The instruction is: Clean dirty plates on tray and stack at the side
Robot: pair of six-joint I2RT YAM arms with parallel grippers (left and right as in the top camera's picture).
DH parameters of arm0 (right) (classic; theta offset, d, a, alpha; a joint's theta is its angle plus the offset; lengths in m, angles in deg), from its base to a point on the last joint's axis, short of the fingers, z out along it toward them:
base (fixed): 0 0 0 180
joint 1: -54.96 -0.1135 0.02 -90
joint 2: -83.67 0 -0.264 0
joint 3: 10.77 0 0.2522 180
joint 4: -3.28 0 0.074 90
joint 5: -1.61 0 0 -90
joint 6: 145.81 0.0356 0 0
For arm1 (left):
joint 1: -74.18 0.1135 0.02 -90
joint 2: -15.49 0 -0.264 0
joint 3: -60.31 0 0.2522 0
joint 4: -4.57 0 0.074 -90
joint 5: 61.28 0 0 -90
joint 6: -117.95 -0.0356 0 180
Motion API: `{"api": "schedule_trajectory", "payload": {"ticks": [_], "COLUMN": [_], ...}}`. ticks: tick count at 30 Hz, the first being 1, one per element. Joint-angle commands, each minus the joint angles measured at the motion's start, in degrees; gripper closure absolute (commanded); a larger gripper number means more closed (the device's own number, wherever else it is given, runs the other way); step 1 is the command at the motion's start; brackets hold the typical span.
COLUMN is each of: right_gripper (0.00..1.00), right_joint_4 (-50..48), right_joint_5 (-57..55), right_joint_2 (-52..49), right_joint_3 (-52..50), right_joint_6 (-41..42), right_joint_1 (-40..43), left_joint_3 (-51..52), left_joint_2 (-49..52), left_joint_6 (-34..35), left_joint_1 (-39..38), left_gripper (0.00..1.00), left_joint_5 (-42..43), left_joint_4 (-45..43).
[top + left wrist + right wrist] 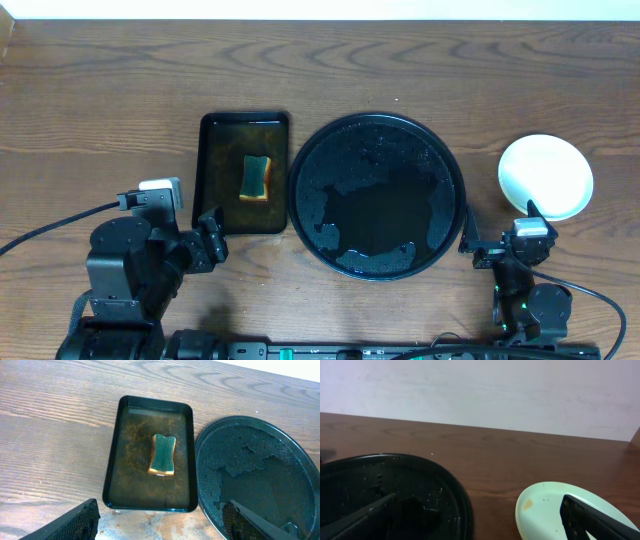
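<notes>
The plates sat stacked on the surface at the frame's right, off the wet tray. Left jaws and right jaws stood released, empty. Probably done; any retreat should avoid nudging the stack.

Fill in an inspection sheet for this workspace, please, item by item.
Surface: brown wood-grain table.
Job's things: round tray wet, no plates on it; plates stacked on the table to its right, small brown spot on the top one.
Clutter: small tray holding a sponge, left of the round tray.
End effectors: left end effector open, empty; right end effector open, empty.
Cables: black cable to the left arm; another beside the right arm.
Surroundings: pale wall behind the table.
</notes>
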Motion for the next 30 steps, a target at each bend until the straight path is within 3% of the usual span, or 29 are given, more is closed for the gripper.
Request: {"api": "schedule_trajectory", "payload": {"ticks": [1,15,21,30], "right_gripper": [0.01,0.01,0.01,0.01], "right_joint_4": [0.24,0.24,0.24,0.24], "right_joint_5": [0.5,0.5,0.5,0.5], "right_joint_2": [0.26,0.26,0.26,0.26], "right_joint_3": [-0.04,-0.04,-0.04,-0.04], "right_joint_6": [-0.85,-0.85,-0.85,-0.85], "right_joint_1": [-0.26,-0.26,-0.26,-0.26], "left_joint_3": [0.28,0.42,9.51,32.54], "left_joint_2": [-0.09,-2.25,-11.43,-26.64], "left_joint_6": [-0.09,-1.03,-0.98,-0.96], "left_joint_1": [-0.11,-0.11,-0.02,1.77], "left_gripper": [0.21,0.21,0.21,0.21], "left_joint_5": [-0.72,-1.99,-2.25,-2.21], "left_joint_4": [0.07,1.4,0.0,-21.14]}}
